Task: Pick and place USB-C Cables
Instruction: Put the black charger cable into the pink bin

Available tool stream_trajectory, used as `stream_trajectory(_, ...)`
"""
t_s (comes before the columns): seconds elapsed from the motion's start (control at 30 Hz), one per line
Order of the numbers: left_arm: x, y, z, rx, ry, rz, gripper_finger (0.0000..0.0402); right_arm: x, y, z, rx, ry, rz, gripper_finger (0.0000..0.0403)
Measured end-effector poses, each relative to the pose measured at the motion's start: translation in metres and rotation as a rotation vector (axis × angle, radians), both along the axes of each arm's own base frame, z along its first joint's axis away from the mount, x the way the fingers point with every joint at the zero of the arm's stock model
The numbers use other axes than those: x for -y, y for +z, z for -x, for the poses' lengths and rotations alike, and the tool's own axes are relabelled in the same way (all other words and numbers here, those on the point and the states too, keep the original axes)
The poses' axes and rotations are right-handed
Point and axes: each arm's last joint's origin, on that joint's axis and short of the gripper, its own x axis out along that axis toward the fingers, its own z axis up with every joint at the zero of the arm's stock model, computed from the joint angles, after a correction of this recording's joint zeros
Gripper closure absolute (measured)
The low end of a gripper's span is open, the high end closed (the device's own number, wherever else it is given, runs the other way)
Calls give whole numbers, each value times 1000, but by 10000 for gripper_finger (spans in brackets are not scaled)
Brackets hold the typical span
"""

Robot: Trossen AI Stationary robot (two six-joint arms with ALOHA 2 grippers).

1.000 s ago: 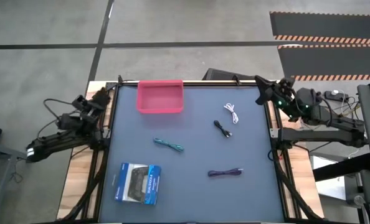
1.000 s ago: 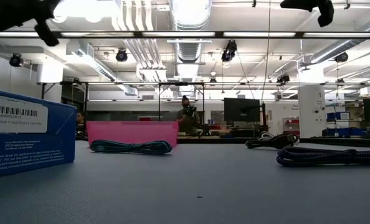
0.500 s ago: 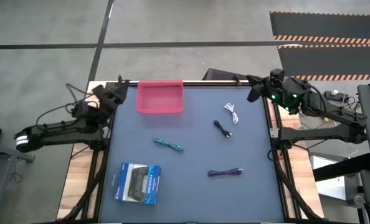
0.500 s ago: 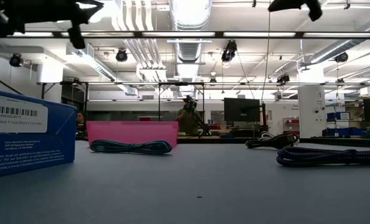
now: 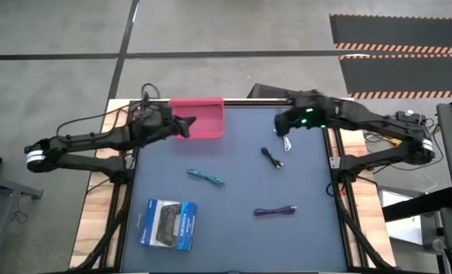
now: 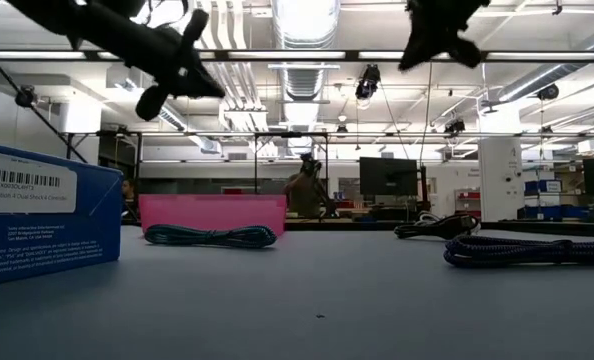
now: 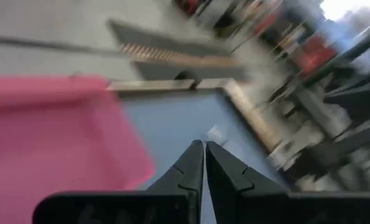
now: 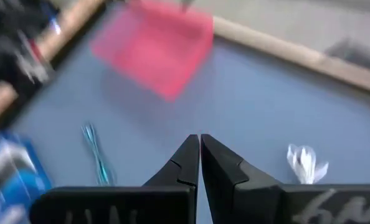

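Observation:
The pink tray (image 5: 198, 118) sits at the table's far edge, left of centre. Four small cable bundles lie on the grey mat: white (image 5: 285, 139), black (image 5: 272, 158), teal (image 5: 205, 177) and purple (image 5: 275, 211). My left gripper (image 5: 186, 123) hovers shut at the tray's left near corner, its fingers closed together in the left wrist view (image 7: 205, 146). My right gripper (image 5: 281, 125) moves shut in the air just beyond the white cable; the right wrist view (image 8: 199, 138) shows that cable (image 8: 305, 160), the teal one (image 8: 96, 155) and the tray (image 8: 154, 46) below it.
A blue-and-white boxed game controller (image 5: 168, 224) lies near the table's left near corner, large at the left of the low view (image 6: 37, 215). Both arms stay high above the mat in the low view. Wooden strips edge the mat on both sides. Bare mat lies between the cables.
Both arms have swung in from the table's side edges over its far part. The left gripper went toward the right, reaching the pink tray. The right gripper went toward the left, still moving near the white cable. The cables, tray and box stayed where they were.

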Motion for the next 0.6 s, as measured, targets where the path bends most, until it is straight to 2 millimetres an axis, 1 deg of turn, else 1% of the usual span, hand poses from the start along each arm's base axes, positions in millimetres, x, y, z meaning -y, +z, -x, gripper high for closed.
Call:
stream_trajectory(0.03,0,0,-1,-43,-5,0,398,0,-7,-3,-41,12,-40,394)
stream_trajectory(0.1,-1,9,-5,-69,-12,-14,398,1,-18,-7,-118,35,-107,394)
stream_trajectory(0.17,-2,8,-6,-146,-19,-7,398,1,-30,-11,-206,43,-173,394)
stream_trajectory(0.27,-2,10,-7,-206,-29,12,398,3,-50,-16,-357,42,-252,394)
stream_trajectory(0.4,-1,14,-7,-191,-69,23,398,5,-71,-22,-527,53,-300,394)
stream_trajectory(0.6,2,21,-1,-145,-87,19,398,12,-99,-37,-650,111,-317,394)
